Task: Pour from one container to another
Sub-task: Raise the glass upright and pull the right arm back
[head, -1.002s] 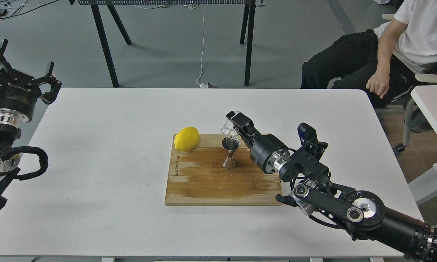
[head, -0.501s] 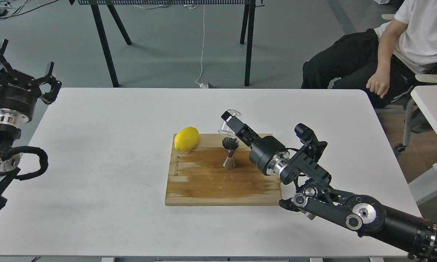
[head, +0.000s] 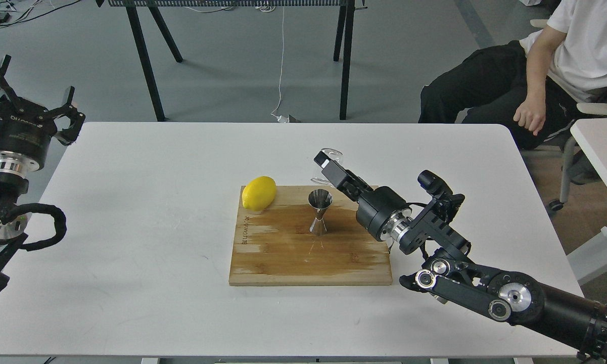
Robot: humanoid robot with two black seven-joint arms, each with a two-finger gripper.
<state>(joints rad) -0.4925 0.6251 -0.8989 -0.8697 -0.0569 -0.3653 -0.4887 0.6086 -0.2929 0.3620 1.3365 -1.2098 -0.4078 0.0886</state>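
Observation:
The steel jigger (head: 320,212) stands upright near the middle of the wooden board (head: 308,253). My right gripper (head: 328,167) is shut on the clear glass cup (head: 327,163), which hangs above and to the right of the jigger's mouth, nearly upright; the black fingers hide much of it. Whether liquid is in either vessel is too small to tell. At the far left my left gripper (head: 33,91) is open and holds nothing, raised beside the table's edge.
A yellow lemon (head: 259,192) lies on the board's back left corner. The board sits on a white table (head: 131,227). A seated person (head: 535,65) is at the back right, and a second white table (head: 601,146) stands at the right edge.
The right gripper has lifted the glass cup off the jigger's mouth, turned it from tilted toward upright and drawn it back to the right. The left arm has not moved.

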